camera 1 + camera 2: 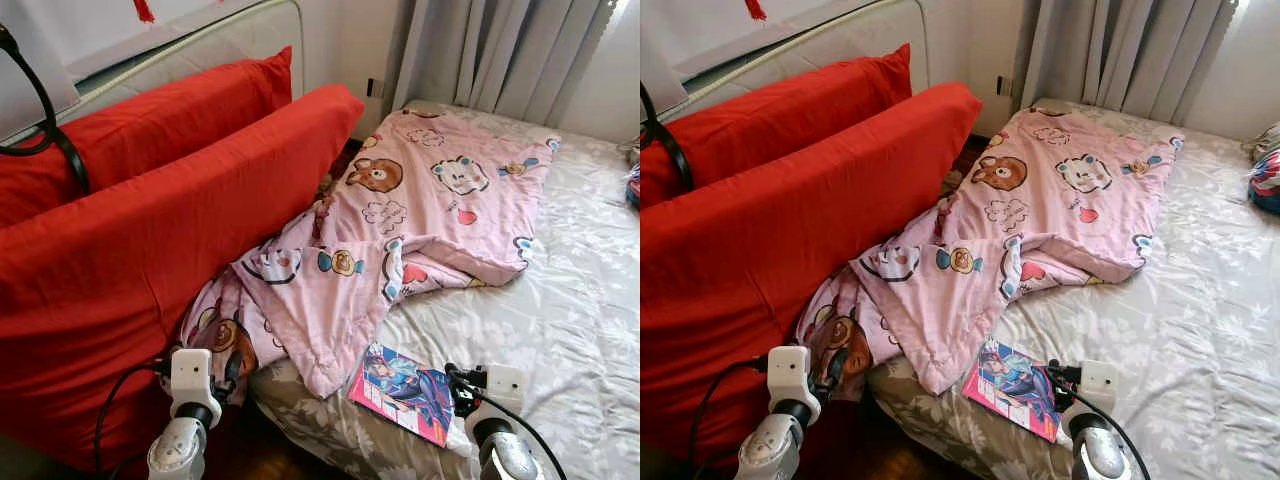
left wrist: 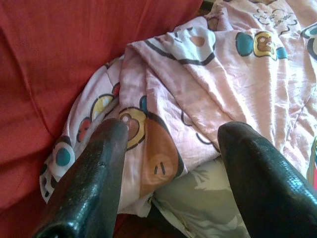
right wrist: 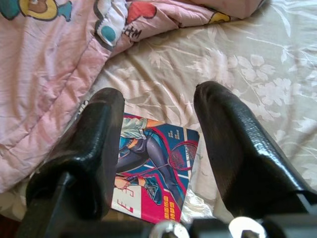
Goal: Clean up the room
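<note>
Right end effector open above comic magazine; title unreadable.

A bed with a pale floral sheet fills the room; grey curtains hang behind it, daylight at their edge, dark wooden floor below

I see open floral bed sheet to the right of the magazine, an easy way in for my right gripper (fingers spread above the cover). On the left, the pink quilt bunches against the red cushions, closing that side.
</note>
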You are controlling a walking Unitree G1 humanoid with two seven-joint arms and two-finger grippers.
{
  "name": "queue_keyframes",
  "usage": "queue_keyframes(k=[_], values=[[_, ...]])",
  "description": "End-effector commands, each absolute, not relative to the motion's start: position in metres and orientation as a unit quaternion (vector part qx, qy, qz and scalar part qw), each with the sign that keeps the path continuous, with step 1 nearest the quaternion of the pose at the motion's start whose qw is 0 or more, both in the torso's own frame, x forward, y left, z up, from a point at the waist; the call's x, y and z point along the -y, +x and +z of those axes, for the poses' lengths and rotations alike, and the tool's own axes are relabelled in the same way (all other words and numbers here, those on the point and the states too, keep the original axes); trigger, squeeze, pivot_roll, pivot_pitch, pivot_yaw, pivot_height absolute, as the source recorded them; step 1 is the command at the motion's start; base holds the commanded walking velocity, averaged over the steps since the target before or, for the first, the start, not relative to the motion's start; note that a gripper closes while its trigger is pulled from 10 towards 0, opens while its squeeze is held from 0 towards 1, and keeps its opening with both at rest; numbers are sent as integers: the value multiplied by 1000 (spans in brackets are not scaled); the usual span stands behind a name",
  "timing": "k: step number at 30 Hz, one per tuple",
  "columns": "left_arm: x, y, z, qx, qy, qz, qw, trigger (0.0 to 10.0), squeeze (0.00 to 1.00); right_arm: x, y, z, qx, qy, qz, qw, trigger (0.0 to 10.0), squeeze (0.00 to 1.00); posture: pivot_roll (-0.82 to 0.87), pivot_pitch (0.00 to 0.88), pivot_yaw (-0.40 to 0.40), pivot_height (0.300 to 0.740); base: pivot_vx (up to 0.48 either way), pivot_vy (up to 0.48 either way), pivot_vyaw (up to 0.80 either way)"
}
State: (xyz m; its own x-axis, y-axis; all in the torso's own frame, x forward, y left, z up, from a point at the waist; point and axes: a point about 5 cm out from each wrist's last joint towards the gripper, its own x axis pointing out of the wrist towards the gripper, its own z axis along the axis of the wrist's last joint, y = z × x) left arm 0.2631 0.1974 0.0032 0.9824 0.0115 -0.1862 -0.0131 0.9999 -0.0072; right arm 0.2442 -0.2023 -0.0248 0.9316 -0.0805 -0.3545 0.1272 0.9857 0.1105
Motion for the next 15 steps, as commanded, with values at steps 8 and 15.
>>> queue_keyframes(k=[8,15], values=[[-204,266,7,-88,-9,16,996,10000,0,190,247,-27,-189,71,-37,979,10000,0,27,108,1,682,0,0,0],[-200,263,4,-92,-11,11,996,10000,0,195,245,-25,-172,73,-50,981,10000,0,11,123,6,682,0,0,0]])
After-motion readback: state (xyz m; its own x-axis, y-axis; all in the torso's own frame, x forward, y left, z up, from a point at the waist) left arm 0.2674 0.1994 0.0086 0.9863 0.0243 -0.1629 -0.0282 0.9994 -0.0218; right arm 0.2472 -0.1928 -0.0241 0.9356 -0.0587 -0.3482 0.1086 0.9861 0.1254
